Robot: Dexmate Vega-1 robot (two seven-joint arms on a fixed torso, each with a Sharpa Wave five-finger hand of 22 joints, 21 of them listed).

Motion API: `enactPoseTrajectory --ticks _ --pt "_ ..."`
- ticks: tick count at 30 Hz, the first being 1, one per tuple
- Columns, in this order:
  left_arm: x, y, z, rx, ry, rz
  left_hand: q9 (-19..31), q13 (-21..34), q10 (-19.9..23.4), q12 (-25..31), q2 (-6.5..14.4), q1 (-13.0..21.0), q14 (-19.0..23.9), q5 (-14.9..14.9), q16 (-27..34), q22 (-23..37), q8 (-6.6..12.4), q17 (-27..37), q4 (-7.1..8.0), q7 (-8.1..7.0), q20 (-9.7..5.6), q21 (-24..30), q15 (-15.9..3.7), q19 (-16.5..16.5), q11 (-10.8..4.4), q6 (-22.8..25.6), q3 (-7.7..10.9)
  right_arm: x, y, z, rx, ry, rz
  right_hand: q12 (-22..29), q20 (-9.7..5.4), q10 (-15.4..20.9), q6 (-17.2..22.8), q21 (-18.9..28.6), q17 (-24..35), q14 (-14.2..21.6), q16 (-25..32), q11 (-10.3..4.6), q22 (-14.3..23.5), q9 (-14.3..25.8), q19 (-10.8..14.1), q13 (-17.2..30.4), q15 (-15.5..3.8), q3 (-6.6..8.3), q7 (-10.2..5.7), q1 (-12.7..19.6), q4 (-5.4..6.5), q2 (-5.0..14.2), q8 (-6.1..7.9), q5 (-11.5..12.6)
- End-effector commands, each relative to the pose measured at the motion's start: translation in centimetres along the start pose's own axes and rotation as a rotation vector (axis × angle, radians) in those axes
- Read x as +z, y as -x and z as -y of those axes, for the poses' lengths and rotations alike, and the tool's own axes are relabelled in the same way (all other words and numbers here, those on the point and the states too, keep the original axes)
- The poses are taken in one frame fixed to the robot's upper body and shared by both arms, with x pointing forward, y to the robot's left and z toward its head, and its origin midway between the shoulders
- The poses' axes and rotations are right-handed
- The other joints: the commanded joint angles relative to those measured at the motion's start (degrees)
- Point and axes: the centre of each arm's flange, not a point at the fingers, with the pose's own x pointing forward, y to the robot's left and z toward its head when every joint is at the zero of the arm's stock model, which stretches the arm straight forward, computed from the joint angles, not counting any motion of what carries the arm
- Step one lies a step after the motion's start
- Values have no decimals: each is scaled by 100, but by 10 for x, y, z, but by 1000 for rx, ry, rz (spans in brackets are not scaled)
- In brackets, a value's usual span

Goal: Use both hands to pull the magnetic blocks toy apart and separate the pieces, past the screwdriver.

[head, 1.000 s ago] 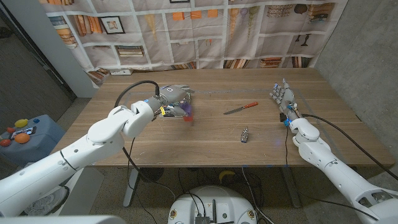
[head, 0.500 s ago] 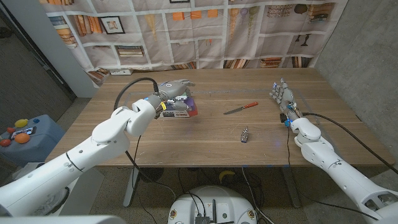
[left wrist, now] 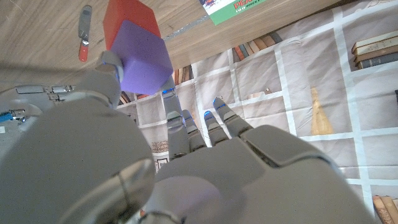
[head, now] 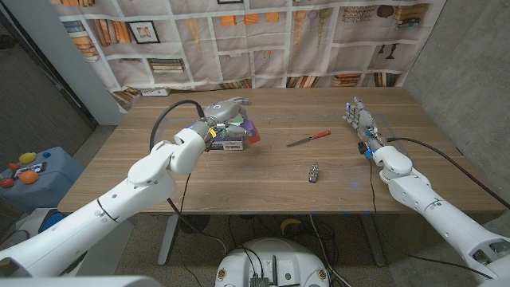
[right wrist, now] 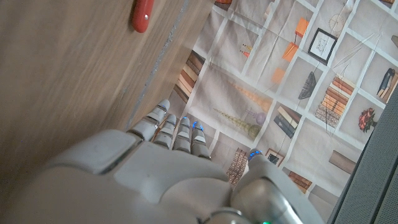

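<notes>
Matt wood-grain table [head: 263, 179], smooth, seemingly plastic magnetic blocks [left wrist: 138, 45], red-handled metal screwdriver [head: 309, 139]

Mostly bare tabletop [head: 239, 183] lies between the two arms. A screwdriver [head: 309, 139] and a small metal piece [head: 314, 172] lie near the middle, obstructing the path across.

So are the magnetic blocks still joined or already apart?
Joined: in the left wrist view the red and purple magnetic blocks sit face to face in the left hand.
</notes>
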Motion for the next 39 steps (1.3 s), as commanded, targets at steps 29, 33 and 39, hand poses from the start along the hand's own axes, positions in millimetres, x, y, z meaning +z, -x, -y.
enactPoseTrajectory --ticks 29,33,39 --pt "6 -24 19 239 399 -40 14 22 137 0 331 342 94 38 3 15 325 13 -5 -660 -9 -13 -231 82 -9 830 -87 31 -15 -5 182 123 109 53 -49 67 60 39 -69 37 -34 7 4 10 89 6 -24 91 -33 90 -108 -7 38 1" --pt "8 -26 21 269 437 -37 14 22 126 -9 338 351 77 40 -4 16 319 13 -5 -666 -12 -19 -232 68 -9 827 -94 31 -17 -4 203 115 127 54 -40 78 306 42 -126 64 -45 0 4 15 136 7 -34 117 -82 204 -241 -93 121 -23" --pt "11 -29 26 336 528 -52 14 22 114 -19 346 364 72 43 -7 16 314 14 -4 -652 -4 -21 -226 66 3 830 -109 30 -19 -2 243 109 143 49 -22 66 463 33 -179 72 -57 24 3 29 152 8 -26 160 -9 355 -402 -156 157 -56"
